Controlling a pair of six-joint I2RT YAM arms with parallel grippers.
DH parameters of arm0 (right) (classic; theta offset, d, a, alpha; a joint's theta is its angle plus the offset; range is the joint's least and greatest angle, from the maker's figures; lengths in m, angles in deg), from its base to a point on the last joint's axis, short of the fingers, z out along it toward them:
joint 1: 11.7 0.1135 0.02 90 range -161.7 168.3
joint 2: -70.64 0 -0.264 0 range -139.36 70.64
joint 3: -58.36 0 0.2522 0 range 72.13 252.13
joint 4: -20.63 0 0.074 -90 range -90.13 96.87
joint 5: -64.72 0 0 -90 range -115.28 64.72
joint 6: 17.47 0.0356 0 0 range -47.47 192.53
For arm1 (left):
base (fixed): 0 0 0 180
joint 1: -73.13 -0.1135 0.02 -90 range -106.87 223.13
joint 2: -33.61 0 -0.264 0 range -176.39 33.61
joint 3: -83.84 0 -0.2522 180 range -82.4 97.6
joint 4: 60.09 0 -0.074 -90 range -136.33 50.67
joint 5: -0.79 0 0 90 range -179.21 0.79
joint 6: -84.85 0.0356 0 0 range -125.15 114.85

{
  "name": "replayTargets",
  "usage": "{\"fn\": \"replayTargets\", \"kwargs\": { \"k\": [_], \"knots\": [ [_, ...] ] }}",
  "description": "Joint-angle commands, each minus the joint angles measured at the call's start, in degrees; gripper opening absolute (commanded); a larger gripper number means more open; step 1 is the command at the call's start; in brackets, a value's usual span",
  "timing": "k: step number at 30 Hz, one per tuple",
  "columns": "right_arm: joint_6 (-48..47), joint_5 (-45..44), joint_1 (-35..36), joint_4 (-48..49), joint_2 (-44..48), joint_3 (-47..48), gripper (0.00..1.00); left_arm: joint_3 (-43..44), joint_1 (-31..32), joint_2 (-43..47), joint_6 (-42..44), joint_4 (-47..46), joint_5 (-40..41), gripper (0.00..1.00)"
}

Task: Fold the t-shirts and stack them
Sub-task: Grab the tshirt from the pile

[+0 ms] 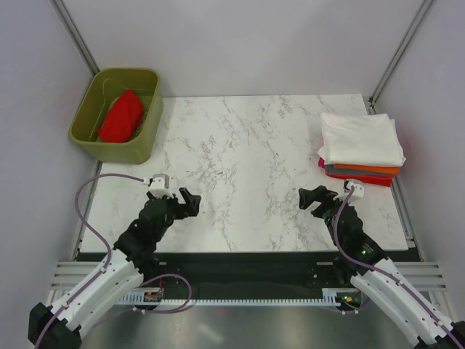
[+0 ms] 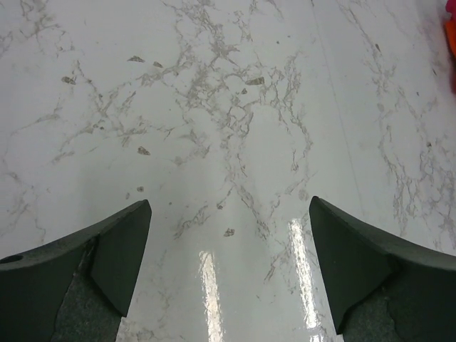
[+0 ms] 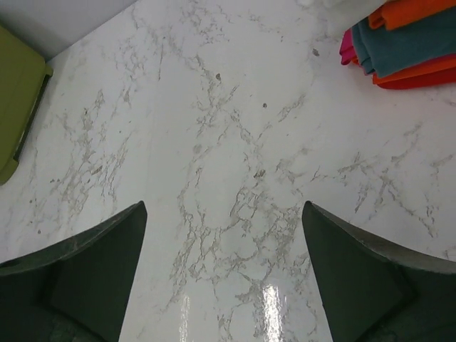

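Note:
A crumpled bright red t-shirt (image 1: 121, 116) lies inside the olive-green basket (image 1: 86, 115) at the far left corner. At the far right stands a stack of folded t-shirts (image 1: 361, 149), a white one on top, with orange, grey and red layers under it; its edge (image 3: 400, 44) shows in the right wrist view. My left gripper (image 1: 185, 201) hovers over the near left of the marble table (image 1: 247, 153), open and empty (image 2: 229, 214). My right gripper (image 1: 312, 198) hovers near the stack's front, open with only bare marble between its fingers (image 3: 224, 217).
The table sits between white walls with metal corner posts. A black strip and a rail run along the near edge by the arm bases. The basket's corner (image 3: 18, 100) shows at the left of the right wrist view.

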Motion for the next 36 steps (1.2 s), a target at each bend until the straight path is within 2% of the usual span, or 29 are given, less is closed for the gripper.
{"fn": "replayTargets", "kwargs": {
  "k": [1, 4, 7, 8, 10, 11, 12, 17, 22, 27, 29, 36],
  "knots": [
    [4.37, -7.06, 0.01, -3.03, 2.35, -0.96, 0.98, 6.85, -0.03, -3.11, -4.66, 0.68, 6.18, 1.0],
    [7.28, -10.41, 0.01, -4.79, 3.05, -1.22, 0.93, 14.23, -2.04, -8.73, -8.17, 2.86, 8.72, 0.99],
    [8.25, -10.86, -0.08, -5.24, 3.05, -1.23, 0.89, 26.61, -9.85, -18.99, -9.24, 7.78, 5.93, 1.0],
    [8.77, -10.16, 0.01, -5.41, 2.79, -1.23, 0.89, 33.86, -15.53, -21.81, -9.76, 12.58, 4.35, 1.0],
    [9.21, -9.11, -0.08, -5.32, 2.27, -1.23, 0.87, 41.89, -20.66, -30.92, -10.56, 17.71, 1.7, 1.0],
    [9.22, -7.88, 0.1, -5.5, 1.92, -1.23, 0.87, 49.16, -24.34, -33.5, -10.21, 19.82, 1.35, 1.0],
    [9.13, -7.44, 0.01, -5.67, 1.48, -0.88, 0.86, 52.27, -25.94, -36.4, -9.77, 21.93, 1.17, 1.0],
    [8.43, -6.99, 0.01, -6.11, 1.03, -0.44, 0.82, 70.71, -36.74, -52.9, -9.68, 25.2, -3.57, 1.0],
    [6.76, -4.97, 0.01, -5.06, 0.86, -0.7, 0.81, 84.27, -39.93, -68.92, -10.65, 26.51, -2.08, 0.93],
    [6.32, -4.45, 0.01, -4.71, 0.68, -0.61, 0.82, 104.4, -42.21, -89.55, -10.91, 31.08, -0.25, 0.83],
    [5.18, -3.66, 0.01, -4.1, 0.86, -0.7, 0.83, 110.19, -42.83, -94.24, -10.73, 31.88, 1.51, 0.83],
    [4.38, -2.6, 0.1, -3.65, 2.44, -1.05, 0.87, 119.01, -44.5, -107.17, -9.06, 31.62, 10.57, 0.88]
  ]
}}
